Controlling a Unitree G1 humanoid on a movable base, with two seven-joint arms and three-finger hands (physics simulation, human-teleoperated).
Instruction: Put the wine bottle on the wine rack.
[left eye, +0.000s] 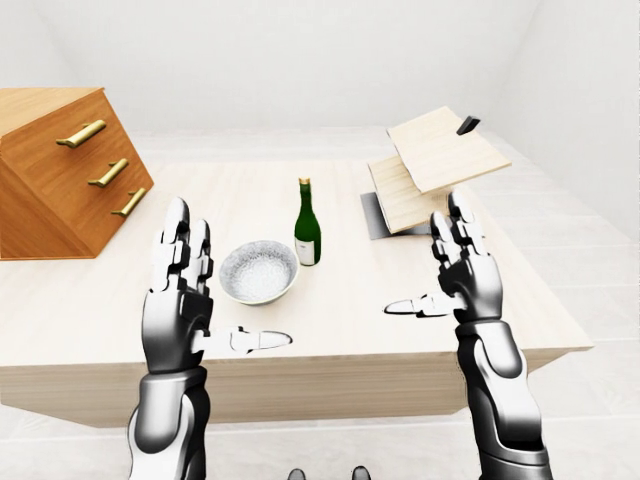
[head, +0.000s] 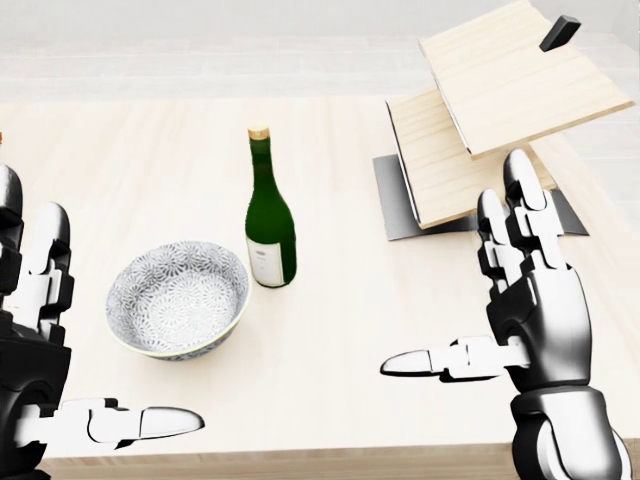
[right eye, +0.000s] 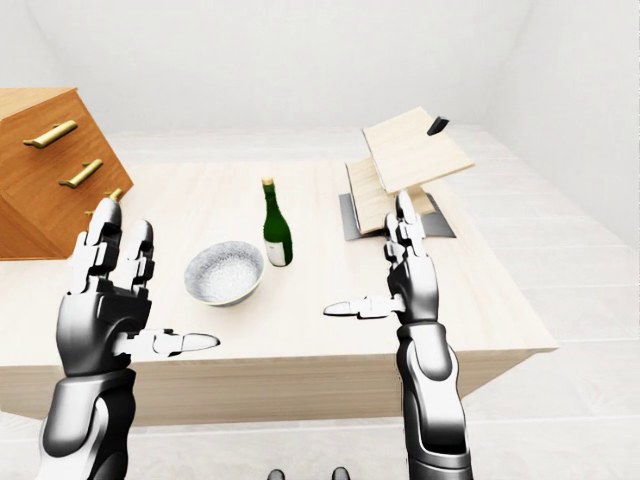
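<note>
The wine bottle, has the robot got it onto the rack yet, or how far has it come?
Not yet. The wine bottle stands upright on the table, beside the patterned bowl. Both hands, left and right, are open and empty. Grasping, carrying and placing on the wooden rack all remain.

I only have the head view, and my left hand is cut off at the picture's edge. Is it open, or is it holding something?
Observer: In the left-eye view the silver left hand is open and empty, with its fingers upright and its thumb pointing toward the view's right.
Operator: What is off my picture, to the left of the patterned grey bowl?
Observer: An orange-brown wooden chest of drawers with brass handles stands on the left end of the pale wooden table, apart from the bowl.
Operator: And to the right of the slanted light-wood wine rack?
Observer: The table ends shortly past the rack. Beyond it there is only pale floor.
</note>
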